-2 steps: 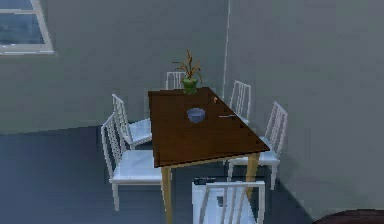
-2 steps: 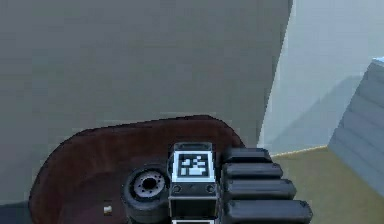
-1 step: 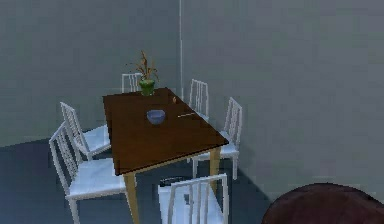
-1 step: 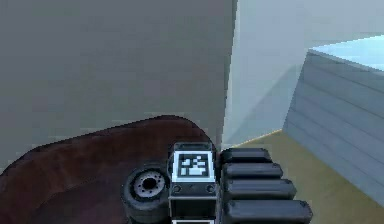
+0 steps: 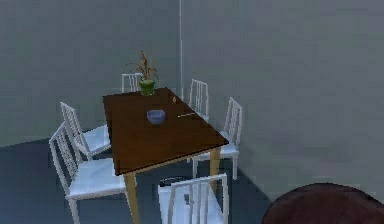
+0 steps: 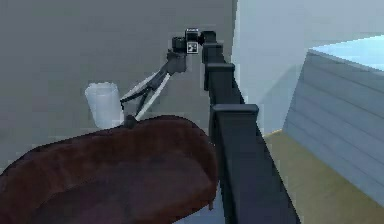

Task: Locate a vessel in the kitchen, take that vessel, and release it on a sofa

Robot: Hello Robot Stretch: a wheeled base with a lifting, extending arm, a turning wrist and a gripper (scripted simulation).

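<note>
here, pale cup (image 6: 100, 103) at gripper (image 6: 125, 110) tips by edge of red sofa (image 6: 120, 170); jaws & hold: can't tell; best release low over cushions.

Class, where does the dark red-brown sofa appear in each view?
Forward view: the sofa sits in the bottom right corner, right of the nearest white chair.
Arm side view: lower left, below the gripper, left of the arm.
Shared landmark: the sofa's rounded dark red-brown back.

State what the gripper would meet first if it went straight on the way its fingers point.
Most likely the pale vessel, right at the far end of the gripper, with the dark red sofa beyond. Depth is unclear, so it could pass beside the vessel.
</note>
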